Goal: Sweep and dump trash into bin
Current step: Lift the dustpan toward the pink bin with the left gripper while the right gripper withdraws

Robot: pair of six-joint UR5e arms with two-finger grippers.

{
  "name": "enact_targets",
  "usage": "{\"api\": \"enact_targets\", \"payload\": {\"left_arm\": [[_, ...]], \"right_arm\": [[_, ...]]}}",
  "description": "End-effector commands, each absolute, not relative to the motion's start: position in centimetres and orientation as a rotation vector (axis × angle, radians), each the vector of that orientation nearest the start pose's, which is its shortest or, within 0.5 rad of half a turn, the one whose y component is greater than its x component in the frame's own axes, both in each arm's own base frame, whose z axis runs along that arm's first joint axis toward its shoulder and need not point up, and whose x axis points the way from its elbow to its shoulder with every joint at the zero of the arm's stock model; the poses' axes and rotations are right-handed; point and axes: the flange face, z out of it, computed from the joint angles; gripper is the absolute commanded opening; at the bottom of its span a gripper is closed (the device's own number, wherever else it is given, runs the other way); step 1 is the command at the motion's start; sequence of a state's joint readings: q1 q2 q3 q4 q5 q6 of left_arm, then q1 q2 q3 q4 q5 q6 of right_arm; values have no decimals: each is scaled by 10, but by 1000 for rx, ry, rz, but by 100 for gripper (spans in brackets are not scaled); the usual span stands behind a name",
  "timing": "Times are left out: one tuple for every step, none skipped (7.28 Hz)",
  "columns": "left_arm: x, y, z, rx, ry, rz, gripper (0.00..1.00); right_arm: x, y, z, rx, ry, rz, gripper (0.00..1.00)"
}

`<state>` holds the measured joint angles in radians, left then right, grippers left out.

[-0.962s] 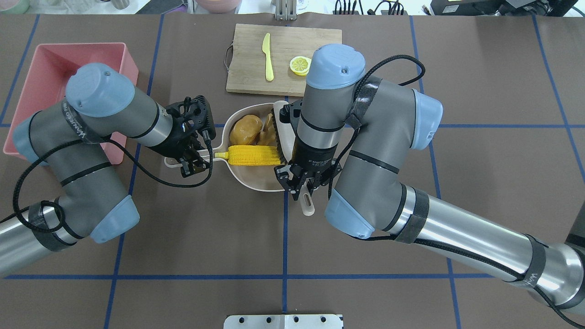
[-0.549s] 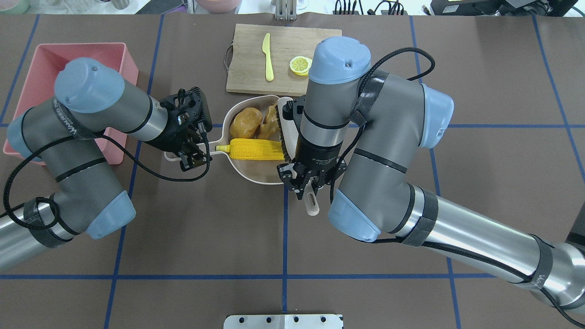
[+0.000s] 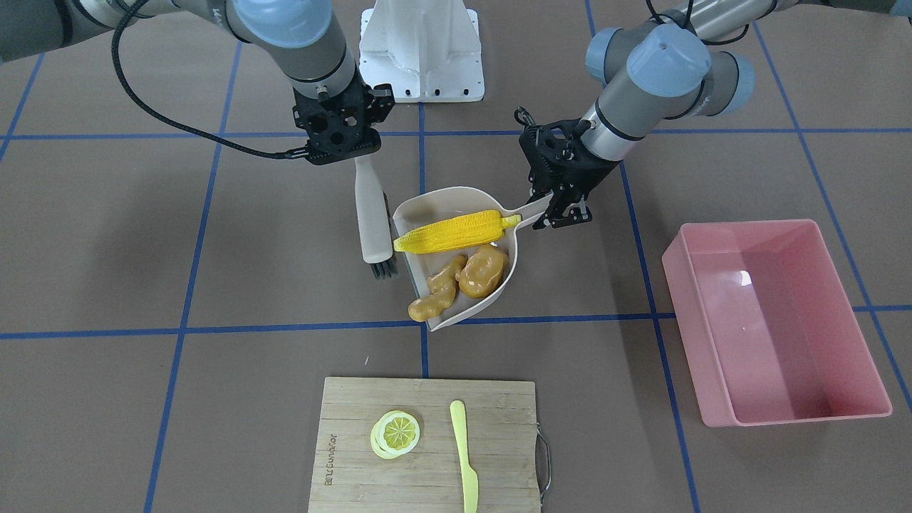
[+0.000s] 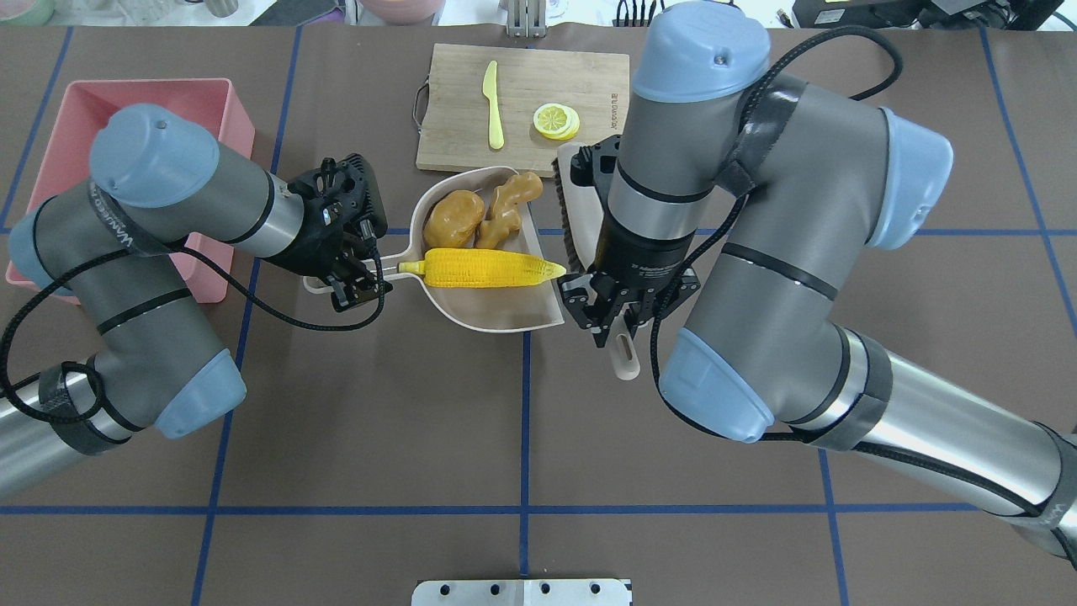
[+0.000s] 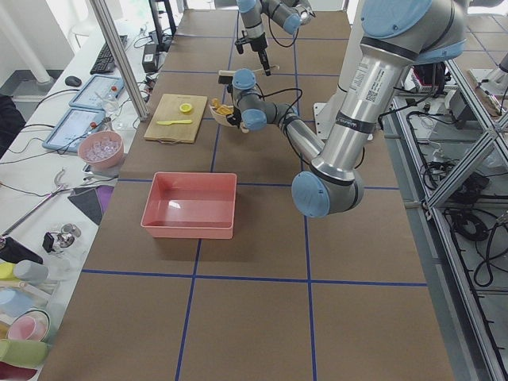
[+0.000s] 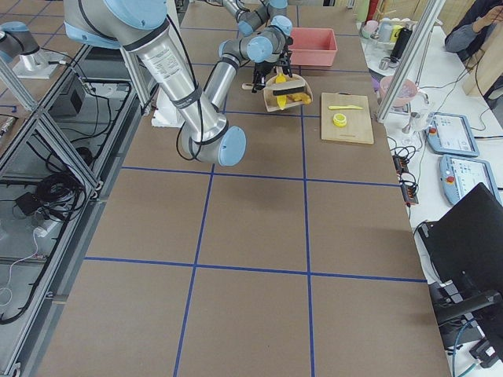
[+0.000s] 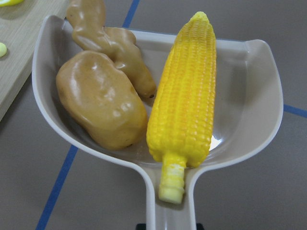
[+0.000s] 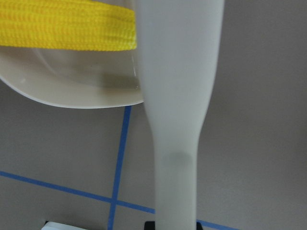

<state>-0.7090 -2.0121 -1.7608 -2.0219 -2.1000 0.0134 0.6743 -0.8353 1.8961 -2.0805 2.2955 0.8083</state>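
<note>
Beige dustpan (image 4: pixel 505 313), handle pinched by left gripper (image 4: pixel 357 289), held corn cob (image 4: pixel 484 269), potato (image 4: pixel 453 220), ginger root (image 4: pixel 506 200); right gripper (image 4: pixel 610 325) clamped on brush (image 3: pixel 372 214) handle.

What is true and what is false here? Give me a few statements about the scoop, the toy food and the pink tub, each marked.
1. The corn cob, the potato and the ginger root all lie in the dustpan. True.
2. The bin already holds the corn cob. False: nothing is in it.
3. The left gripper holds the dustpan by its handle. True.
4. The right gripper holds the knife. False: it holds the brush; the knife lies on the cutting board.
5. The lemon slice is in the dustpan. False: it is on the cutting board.
</note>
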Motion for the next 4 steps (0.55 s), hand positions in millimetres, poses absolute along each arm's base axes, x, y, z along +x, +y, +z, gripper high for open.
{"api": "enact_targets", "payload": {"left_arm": [[410, -467, 257, 859, 969, 993, 0], [401, -467, 252, 887, 991, 962, 0], [384, -466, 252, 910, 1000, 932, 0], [367, -469, 255, 933, 1013, 888, 0]], "right_arm": [[-385, -433, 170, -118, -710, -337, 0], [-366, -435, 190, -82, -612, -385, 0], [-337, -454, 228, -72, -548, -386, 0], [-292, -480, 271, -76, -517, -417, 0]]}}
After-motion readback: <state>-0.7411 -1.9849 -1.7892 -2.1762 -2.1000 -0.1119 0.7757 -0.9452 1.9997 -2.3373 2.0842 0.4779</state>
